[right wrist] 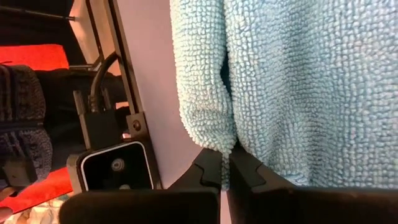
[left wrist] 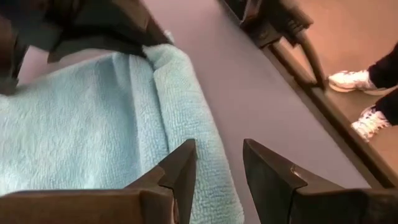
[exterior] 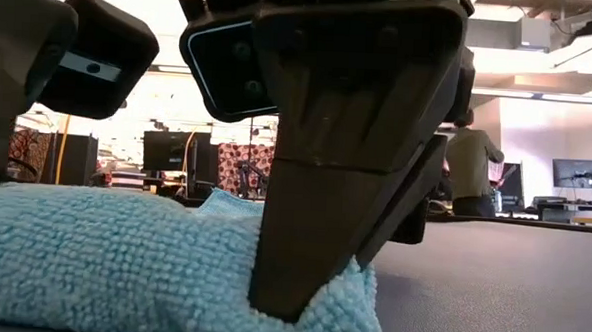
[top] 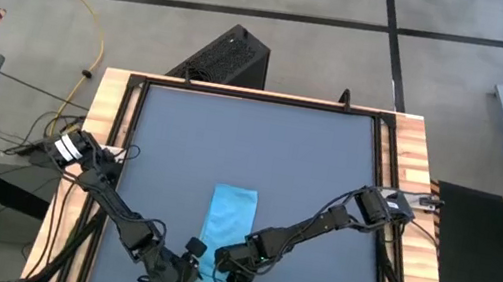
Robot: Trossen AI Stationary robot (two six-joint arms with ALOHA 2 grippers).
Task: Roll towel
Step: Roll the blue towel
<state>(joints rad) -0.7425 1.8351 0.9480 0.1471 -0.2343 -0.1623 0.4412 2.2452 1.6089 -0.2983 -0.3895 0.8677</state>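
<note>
Mid-table, towel (top: 228, 220) lengthwise front-to-back, both grippers at near end

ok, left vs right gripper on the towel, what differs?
The left gripper is open, with a gap between its fingers; the right gripper is shut on the towel. The left gripper grips nothing, one finger over cloth, one over bare table; the right gripper pinches an edge fold. Both are at the towel's same end.

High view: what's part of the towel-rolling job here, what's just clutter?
Job:
- towel, folded into a strip on the tabletop
- right gripper, shut on the towel's near end
- left gripper, open at the same end

Clutter:
- black box on the floor
- yellow cable
- striped-edged floor mats
</note>
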